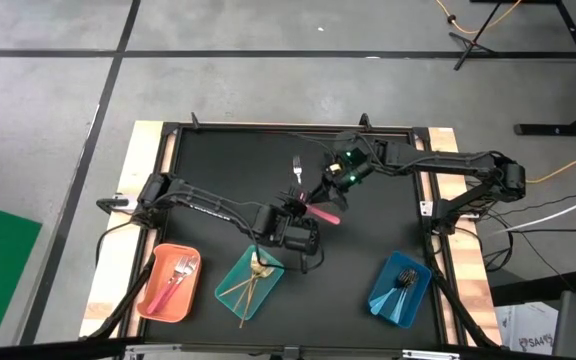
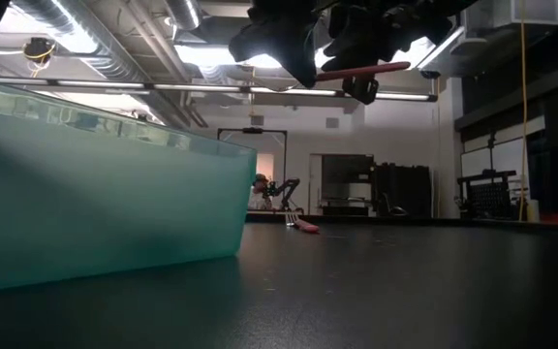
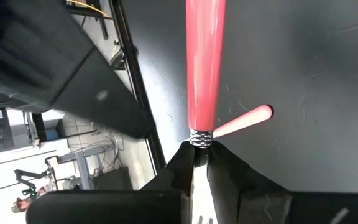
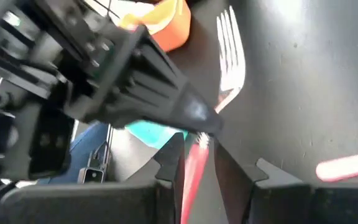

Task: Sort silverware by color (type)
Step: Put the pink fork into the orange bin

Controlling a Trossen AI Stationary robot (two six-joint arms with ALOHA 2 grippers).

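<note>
Both grippers meet above the mat's middle on one pink-handled utensil (image 3: 204,68), seen in the high view as a pink handle (image 1: 326,214). Its silver fork head shows in the wrist views. My left gripper (image 3: 201,148) (image 1: 301,208) is shut on it. My right gripper (image 4: 197,155) (image 1: 324,194) faces the left one and is open around the handle. In the low view the handle (image 2: 366,70) is raised high. A silver-headed fork (image 4: 229,50) (image 1: 296,168) lies flat on the mat. Another pink handle (image 3: 244,121) (image 4: 347,167) rests on the mat. My left gripper pinches the utensil between its two fingers at the neck, right behind the striped collar (image 3: 201,138). The fingers lie along the utensil, so the pink handle sticks straight out past the fingertips. It is lifted clear of the mat, about level. My right gripper has the pink handle (image 4: 194,167) between its two fingers (image 4: 169,163), lying along them and running back toward the wrist. It comes from the opposite side to the left gripper. The utensil is clear of the mat.
Three trays sit along the near edge. An orange tray (image 1: 158,295) holds pink-handled forks, a teal tray (image 1: 233,285) (image 2: 85,194) holds gold pieces, and a blue tray (image 1: 383,295) holds dark pieces. A wooden frame (image 1: 148,150) borders the black mat.
</note>
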